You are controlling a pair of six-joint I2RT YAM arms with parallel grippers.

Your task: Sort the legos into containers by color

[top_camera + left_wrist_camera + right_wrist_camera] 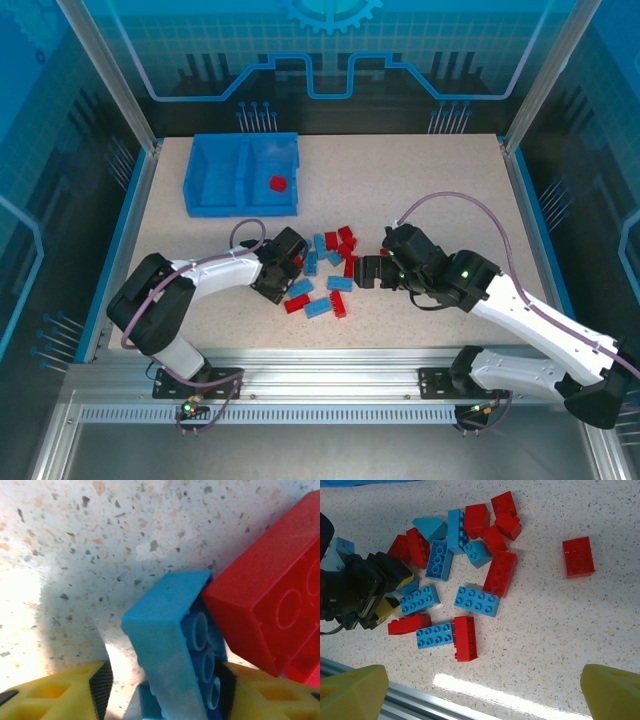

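Your left gripper (165, 697) has its yellow fingers (60, 692) set on either side of a blue brick (170, 635) at the left edge of the pile (325, 272). The brick lies on its side with its studs turned toward the right finger. That finger's black pad looks to be touching the brick. A sliver of table (100, 540) shows between the brick and the other pad, so the jaws are partly open around the brick and not clamped on it. A red brick (270, 595) presses against the blue one's far right corner.

Your right gripper (480, 695) hangs at the near right side of the pile. Its fingers (350, 692) are spread wide with nothing between them. In the right wrist view, the pile (465, 570) is a loose jumble of red and blue bricks on the table, many touching and a few leaning on one another. The left gripper (370, 590) is dug in at the pile's left edge. A lone red brick (578, 556) lies flat, studs up, apart from the pile on its right.

From above, the two grippers flank the pile, with the left gripper (292, 262) on one side and the right gripper (362, 270) on the other. The blue bin (240, 210) stands beyond the pile and to its left, well apart from it. A binned red brick (277, 184) sits in the bin's right compartment.
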